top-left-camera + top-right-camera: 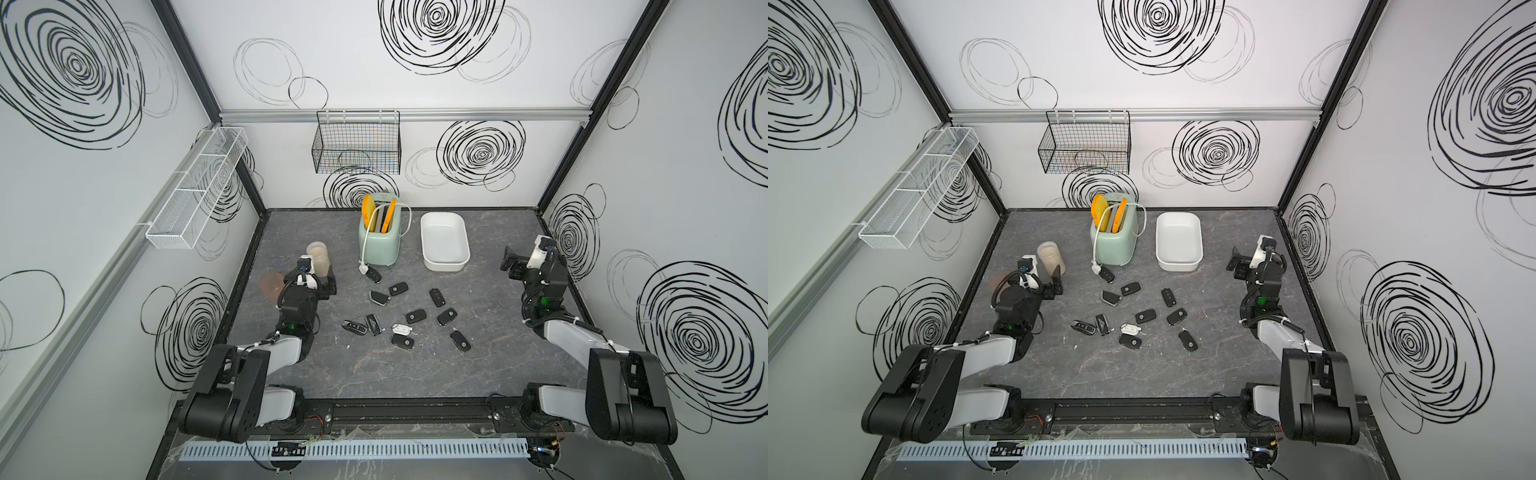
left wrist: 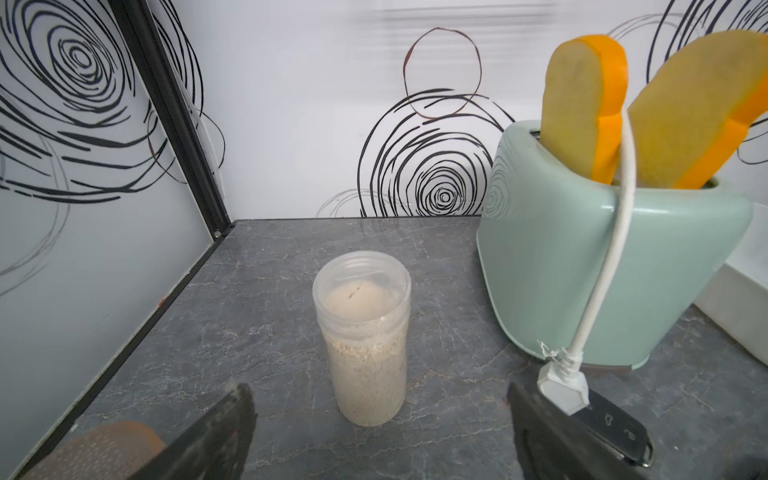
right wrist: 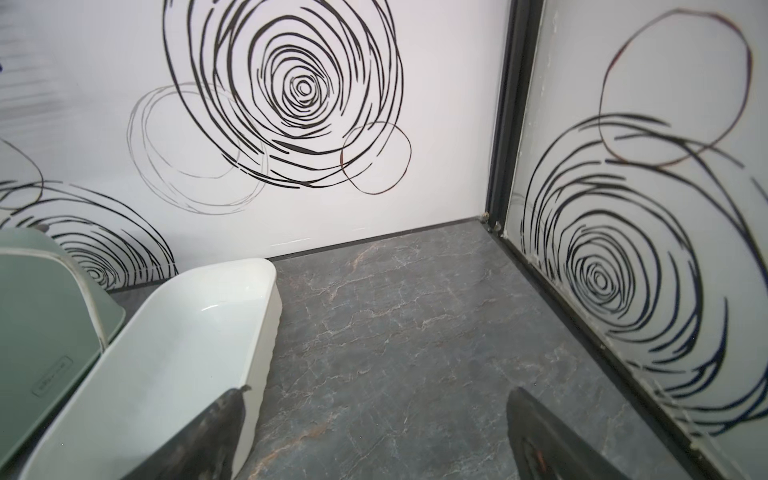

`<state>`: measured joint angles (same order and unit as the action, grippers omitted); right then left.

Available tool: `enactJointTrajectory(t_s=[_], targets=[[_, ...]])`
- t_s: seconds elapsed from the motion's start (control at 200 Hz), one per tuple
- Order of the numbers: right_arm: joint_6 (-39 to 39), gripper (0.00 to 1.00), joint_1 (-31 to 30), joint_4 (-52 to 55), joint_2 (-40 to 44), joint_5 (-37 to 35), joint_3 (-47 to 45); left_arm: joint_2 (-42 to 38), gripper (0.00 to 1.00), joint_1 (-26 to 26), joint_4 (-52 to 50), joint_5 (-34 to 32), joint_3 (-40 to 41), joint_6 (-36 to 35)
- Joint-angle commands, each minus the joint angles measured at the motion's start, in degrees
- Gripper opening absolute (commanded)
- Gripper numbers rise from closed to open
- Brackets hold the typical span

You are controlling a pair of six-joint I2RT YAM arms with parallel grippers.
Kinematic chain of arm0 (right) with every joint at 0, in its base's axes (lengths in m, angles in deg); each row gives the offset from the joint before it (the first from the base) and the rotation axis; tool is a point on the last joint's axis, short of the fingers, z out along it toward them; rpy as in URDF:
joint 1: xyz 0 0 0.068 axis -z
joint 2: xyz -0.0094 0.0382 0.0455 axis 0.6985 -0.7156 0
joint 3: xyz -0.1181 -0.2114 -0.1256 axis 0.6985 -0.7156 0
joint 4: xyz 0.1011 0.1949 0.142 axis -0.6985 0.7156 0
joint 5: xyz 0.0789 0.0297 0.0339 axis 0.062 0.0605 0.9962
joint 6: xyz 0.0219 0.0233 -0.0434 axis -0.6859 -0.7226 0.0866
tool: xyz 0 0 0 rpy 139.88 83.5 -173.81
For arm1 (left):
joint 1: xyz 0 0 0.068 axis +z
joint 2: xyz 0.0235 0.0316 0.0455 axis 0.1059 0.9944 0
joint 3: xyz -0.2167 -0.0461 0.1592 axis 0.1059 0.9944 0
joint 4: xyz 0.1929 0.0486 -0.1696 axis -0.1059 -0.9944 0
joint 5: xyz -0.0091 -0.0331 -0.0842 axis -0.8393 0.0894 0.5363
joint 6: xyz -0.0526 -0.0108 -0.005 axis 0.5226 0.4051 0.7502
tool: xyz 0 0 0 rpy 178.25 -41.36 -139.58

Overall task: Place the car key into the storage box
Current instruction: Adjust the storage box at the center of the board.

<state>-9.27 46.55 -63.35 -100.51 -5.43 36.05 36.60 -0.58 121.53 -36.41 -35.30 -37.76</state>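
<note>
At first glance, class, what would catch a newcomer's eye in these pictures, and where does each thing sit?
The mint-green toaster with two orange-edged toast slices stands out at the back of the grey table. In front of it a scatter of car keys lies mid-table, mostly dark, with one white key among them. Beside the toaster, toward the robot's right, the white storage box sits empty.

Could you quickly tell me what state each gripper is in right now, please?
Left gripper: open, holding nothing.
Right gripper: open, holding nothing.
</note>
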Motion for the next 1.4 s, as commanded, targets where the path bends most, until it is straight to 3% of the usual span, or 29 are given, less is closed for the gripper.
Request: enactJointTrajectory(t_s=[0.0, 0.145, 0.325, 0.44, 0.62, 0.81, 0.925, 1.05, 1.176, 1.396], targets=[[-12.76, 0.99, 1.14, 15.78, 0.27, 0.89, 3.4, -3.86, 0.98, -1.82, -11.15, -2.66, -5.21, -0.38], [-14.28, 0.99, 1.35, 18.64, -1.25, 15.07, 5.53, -7.83, 0.98, -4.26, -22.45, -3.87, -10.51, 3.99], [-11.54, 0.99, -3.95, 26.94, -10.08, 19.85, 15.37, -7.13, 0.98, -4.61, -44.4, -0.05, -22.57, 18.14], [-8.42, 0.99, -7.73, 31.63, -16.82, 19.55, 23.47, -5.83, 0.98, -4.6, -46.46, 6.02, -23.98, 24.16], [-7.74, 0.98, -9.88, 37.36, -28.19, 19.4, 35.87, -1.94, 0.98, -4.3, -45.65, 12.9, -24.06, 22.85], [-6.56, 0.77, -10.32, 45.73, -38.07, 17.56, 48.89, 1.92, 0.98, -4.89, -45.31, 13.72, -22.65, 22.06], [-4.28, 0.6, -10.98, 49.07, -41.96, 13.97, 54.59, 3.26, 0.98, -7.15, -45.69, 12.48, -23.7, 21.04], [-3.21, 0.45, -11.12, 47.88, -44.44, 12.26, 55.51, 3.23, 0.98, -7.09, -46.73, 12.83, -26.06, 22.67], [-1.79, 0.42, -11.12, 47.97, -47.05, 10.46, 56.35, 1.43, 0.98, -5.71, -46.32, 14.19, -25.81, 24.17], [-1.92, 0.15, -11.38, 48.52, -48.99, 11.15, 57.76, -0.59, 0.98, -4.9, -46.6, 14.5, -25.62, 25.98]])
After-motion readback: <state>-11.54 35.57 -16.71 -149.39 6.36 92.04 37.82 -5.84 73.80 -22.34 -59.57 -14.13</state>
